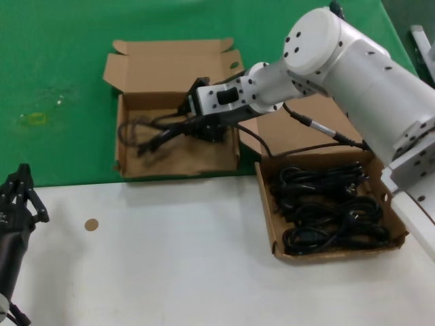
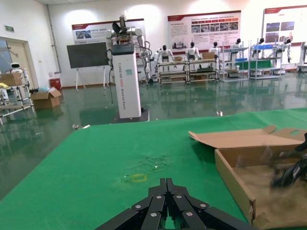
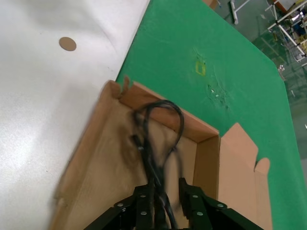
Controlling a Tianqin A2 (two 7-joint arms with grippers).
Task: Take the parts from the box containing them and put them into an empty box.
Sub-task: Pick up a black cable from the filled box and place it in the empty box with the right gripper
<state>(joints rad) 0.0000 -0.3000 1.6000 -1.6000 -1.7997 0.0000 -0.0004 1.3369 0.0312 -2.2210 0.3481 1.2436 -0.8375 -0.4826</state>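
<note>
The left gripper (image 1: 20, 185) waits at the near left edge of the white table (image 1: 170, 258), its fingers pressed together and holding nothing. Further right, on the green mat (image 1: 61, 81), the empty box (image 1: 129, 71) lies with its lid folded back, and the right gripper (image 1: 194, 125) reaches into it, fingers opening to let go of a black power cord (image 1: 146, 136) whose loop trails over the box floor. At the right, the box containing them (image 1: 268, 217) holds the remaining parts (image 1: 326, 204), coiled in a pile

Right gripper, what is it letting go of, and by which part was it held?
The right gripper is letting go of a black cord it held by its bundled strands over the smaller box; the exact grip spot is blurred.
</note>
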